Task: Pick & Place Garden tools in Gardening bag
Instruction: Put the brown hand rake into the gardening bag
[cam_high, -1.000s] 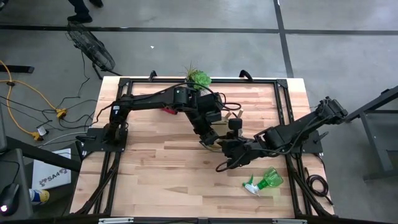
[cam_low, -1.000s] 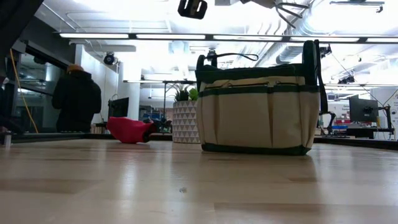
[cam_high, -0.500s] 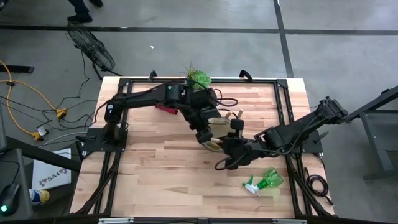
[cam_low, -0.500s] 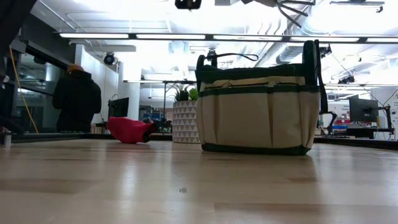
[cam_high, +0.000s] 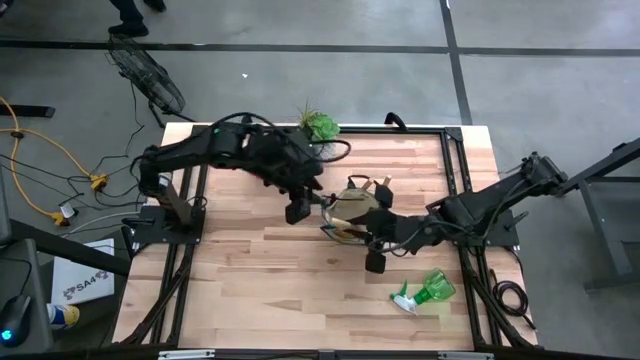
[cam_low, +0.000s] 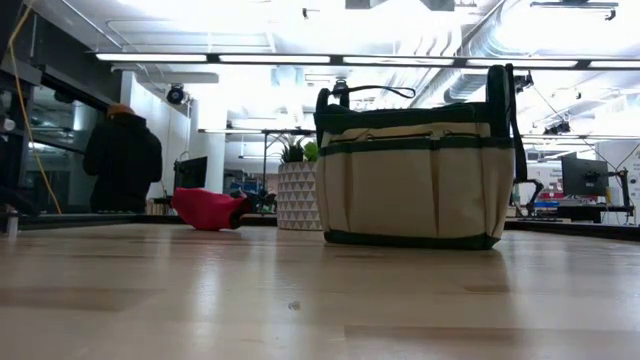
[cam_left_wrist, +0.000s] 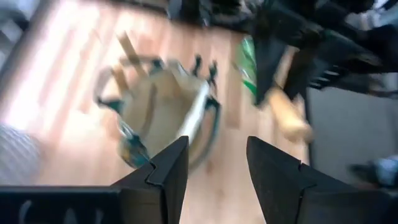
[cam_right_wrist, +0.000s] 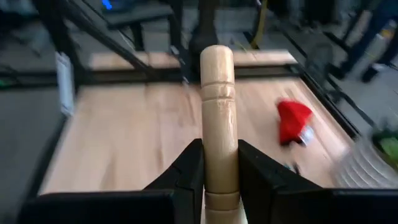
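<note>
From the high view, the gardening bag (cam_high: 352, 208) stands near the middle of the wooden table (cam_high: 250, 270), a little toward the far side, with its mouth open upward; the left gripper (cam_high: 297, 211) hangs just to the left of the bag, and its arm reaches in from the left side of the table; the right gripper (cam_high: 376, 258) is at the near right edge of the bag, and its arm comes in from the right; a green spray bottle (cam_high: 426, 291) lies on the table near the right near corner, well apart from the bag; a green plant (cam_high: 320, 125) sits at the far edge of the table

From the low view, the bag (cam_low: 415, 170) stands upright on the table, tan with a green lower band and dark handles; to the left of it, farther back, is a white pot (cam_low: 298, 194) with a succulent, and further left lies a red glove (cam_low: 208, 208); a person (cam_low: 121, 160) in dark clothes stands in the room behind, at the left; neither gripper shows here

From the left wrist view, the two dark fingers (cam_left_wrist: 169, 171) stand apart with nothing between them; past them the bag (cam_left_wrist: 158, 118) is seen from above, blurred

From the right wrist view, the fingers (cam_right_wrist: 188, 171) are clamped on the wooden handle (cam_right_wrist: 217, 115) of a tool, which points away from the camera; the head of the tool is hidden, so which tool it is I cannot tell; the red glove (cam_right_wrist: 293, 121) lies on the table beyond
</note>
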